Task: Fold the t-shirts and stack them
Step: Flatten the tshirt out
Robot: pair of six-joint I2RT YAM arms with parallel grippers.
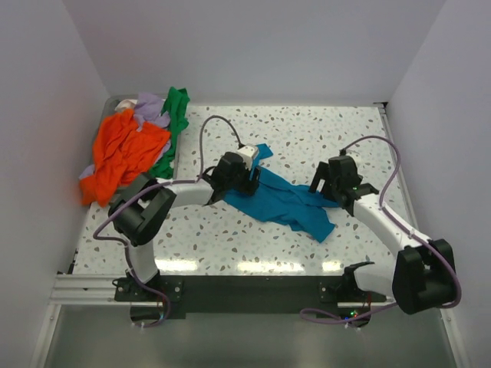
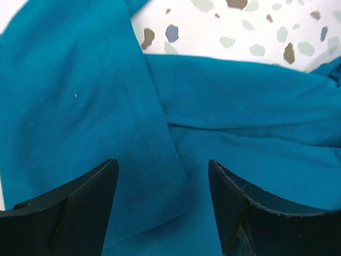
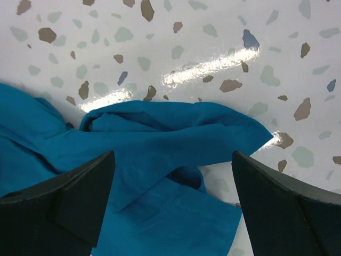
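- Cloth in play is the teal t-shirt (image 1: 290,205), crumpled at the middle of the bench (image 1: 222,249), its long axis slanting from far-left to near-right.
- The left gripper (image 2: 162,170) hangs over the far-left end, jaws wide apart, holding nothing.
- The right gripper (image 3: 171,160) sits over the right-hand end, even wider and empty.
- I'd say each arm is already at its own end.
- The orange t-shirt (image 1: 119,157), green t-shirt (image 1: 177,115) and lavender t-shirt (image 1: 150,107) lie heaped in the far-left corner, well apart.

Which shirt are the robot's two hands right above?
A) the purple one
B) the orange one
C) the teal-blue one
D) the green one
C: the left gripper and the right gripper, both open, hang over the crumpled teal-blue shirt.
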